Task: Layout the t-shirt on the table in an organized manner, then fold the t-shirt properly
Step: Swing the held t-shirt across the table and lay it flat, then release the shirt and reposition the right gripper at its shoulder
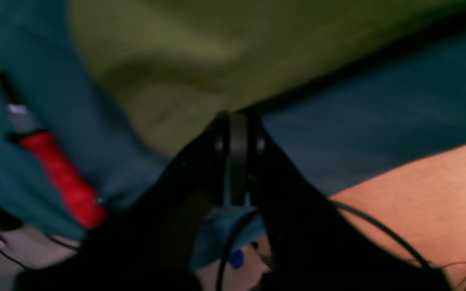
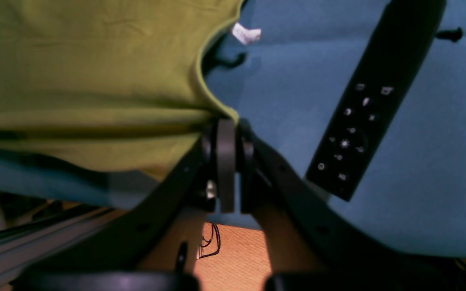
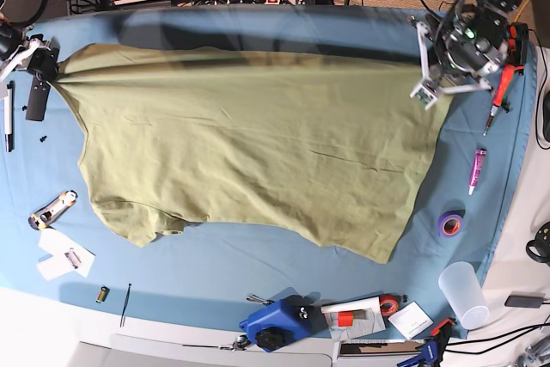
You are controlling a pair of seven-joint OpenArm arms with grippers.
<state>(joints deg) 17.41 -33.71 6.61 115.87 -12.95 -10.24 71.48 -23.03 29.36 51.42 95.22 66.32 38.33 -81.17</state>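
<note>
Shirt (image 3: 249, 161) hangs stretched over the table (image 3: 258, 272). Left gripper (image 1: 238, 121) and right gripper (image 2: 227, 123) each pinch a far corner.

The left gripper (image 3: 427, 83) sits at two o'clock in the base view, fingers pinched together. The right gripper (image 3: 53, 70) sits at ten o'clock, fingers likewise clamped.

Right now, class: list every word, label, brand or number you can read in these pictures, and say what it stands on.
None can be read.
Remote control: white button symbols only, no letters.
White neck tag of the t-shirt: blurred.
Paper cards at the table edge: too small.
</note>
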